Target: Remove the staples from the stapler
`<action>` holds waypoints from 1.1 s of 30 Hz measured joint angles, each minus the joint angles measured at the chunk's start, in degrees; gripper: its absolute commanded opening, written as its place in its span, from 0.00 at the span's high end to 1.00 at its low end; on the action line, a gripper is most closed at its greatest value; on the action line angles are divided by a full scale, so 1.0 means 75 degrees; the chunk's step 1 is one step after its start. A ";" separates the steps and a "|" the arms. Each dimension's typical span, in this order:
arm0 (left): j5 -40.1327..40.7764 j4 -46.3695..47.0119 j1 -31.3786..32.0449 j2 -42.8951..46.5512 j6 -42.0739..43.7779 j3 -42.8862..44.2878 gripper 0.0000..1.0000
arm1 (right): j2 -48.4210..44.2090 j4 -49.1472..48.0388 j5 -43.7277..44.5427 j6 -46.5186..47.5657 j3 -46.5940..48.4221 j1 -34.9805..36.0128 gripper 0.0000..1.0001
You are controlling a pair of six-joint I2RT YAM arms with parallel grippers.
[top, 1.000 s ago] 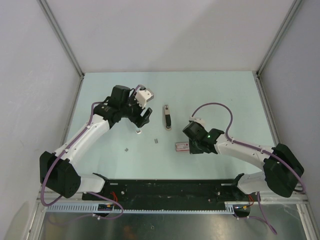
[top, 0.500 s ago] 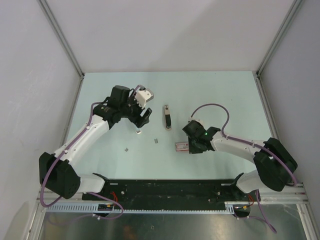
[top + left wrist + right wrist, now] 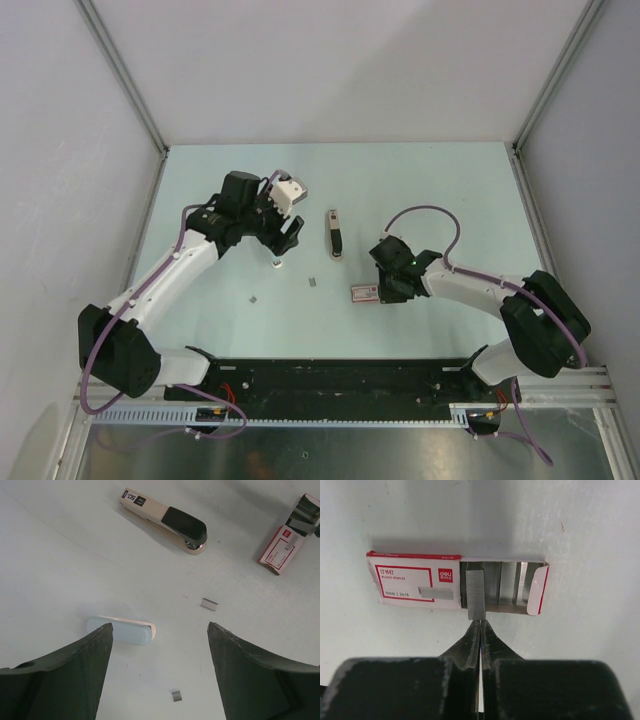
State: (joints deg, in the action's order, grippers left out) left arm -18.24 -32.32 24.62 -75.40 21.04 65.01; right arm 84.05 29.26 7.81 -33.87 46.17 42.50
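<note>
The stapler (image 3: 334, 234), cream-beige over black, lies closed on the table between the arms; it also shows in the left wrist view (image 3: 165, 521). My left gripper (image 3: 288, 235) is open and empty to its left, its fingers wide apart (image 3: 160, 630) above the table. My right gripper (image 3: 386, 289) is shut; its tips (image 3: 480, 622) touch the near end of a grey staple strip (image 3: 475, 594). The strip lies across the front edge of the open tray of the red-and-white staple box (image 3: 420, 587). I cannot tell whether the tips pinch the strip.
A small pale-blue oblong piece (image 3: 120, 630) lies by my left finger, also seen from above (image 3: 275, 264). Loose staple bits (image 3: 209, 603) (image 3: 176, 695) lie on the table. The staple box (image 3: 365, 293) is in front of the stapler. Frame posts and walls bound the table.
My right arm has swung a little, its wrist shifting slightly up and right at the staple box. The left arm and the stapler have not moved.
</note>
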 measured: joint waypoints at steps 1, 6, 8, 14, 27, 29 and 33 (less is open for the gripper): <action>0.0000 0.0000 0.0000 0.0000 0.0000 0.0000 0.19 | 0.0003 -0.0015 -0.0009 0.0003 0.0000 -0.0023 1.00; 0.0000 0.0000 0.0000 0.0000 0.0000 0.0000 0.19 | 0.0070 -0.0195 -0.0134 0.0067 0.0000 -0.0096 1.00; 0.0000 0.0000 0.0000 0.0000 0.0000 0.0000 0.19 | 0.0117 -0.0236 -0.0172 0.0076 0.0000 -0.0099 1.00; -0.0003 0.0000 0.0000 0.0000 0.0003 -0.0026 0.19 | 0.0166 -0.0294 -0.0254 0.0128 0.0000 -0.0099 1.00; -0.0006 0.0000 0.0000 0.0000 0.0003 -0.0070 0.19 | -0.0312 -0.0239 -0.0656 0.0216 0.0003 -0.0152 1.00; -0.0006 0.0000 0.0000 0.0000 0.0003 -0.0070 0.19 | -0.0481 -0.0154 -0.0702 0.0256 0.0003 -0.0213 1.00; -0.0006 0.0000 -0.0003 0.0000 0.0003 -0.0076 0.19 | -0.0560 0.0035 -0.0711 0.0350 0.0003 -0.0277 1.00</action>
State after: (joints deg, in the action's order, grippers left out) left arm -18.28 -32.32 24.60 -75.40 21.06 64.45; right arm 79.85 29.52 2.48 -31.24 46.19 40.42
